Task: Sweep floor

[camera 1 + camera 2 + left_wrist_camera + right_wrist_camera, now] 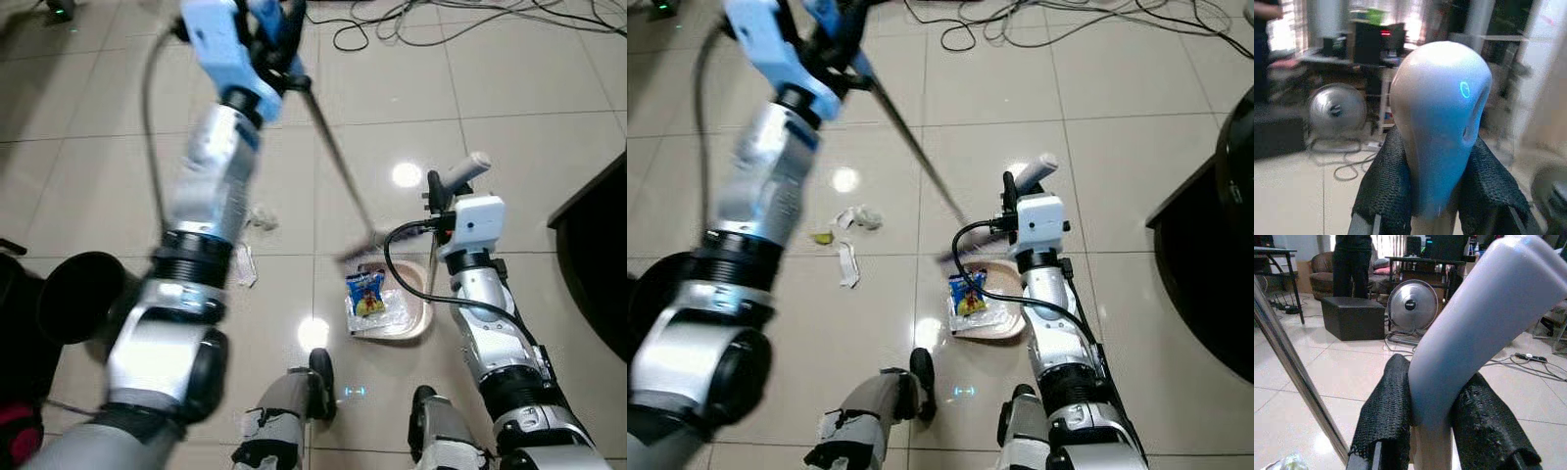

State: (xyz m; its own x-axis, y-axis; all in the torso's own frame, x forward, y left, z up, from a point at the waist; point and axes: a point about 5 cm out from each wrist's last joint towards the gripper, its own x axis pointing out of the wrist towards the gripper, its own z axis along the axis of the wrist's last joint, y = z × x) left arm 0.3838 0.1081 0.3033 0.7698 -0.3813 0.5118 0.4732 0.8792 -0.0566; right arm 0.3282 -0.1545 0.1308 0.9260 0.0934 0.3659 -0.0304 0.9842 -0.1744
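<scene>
The left hand is raised high over the glossy beige tiled floor and is closed around the top of a long thin metal broom handle; in the left wrist view its black textured fingers clamp a rounded white-and-blue knob at the handle's end. The handle slants down toward the robot's right to a dark blurred brush head that meets the floor just beside the far edge of a pale beige plastic dustpan. In the dustpan lie a blue snack packet and a crumpled clear wrapper. The right hand grips the dustpan's upright pale grey handle, its black fingers closed on either side of it. On the floor to the left of the dustpan lie scraps of white paper and a small yellow-green bit. Black cables snake across the tiles farther off.
</scene>
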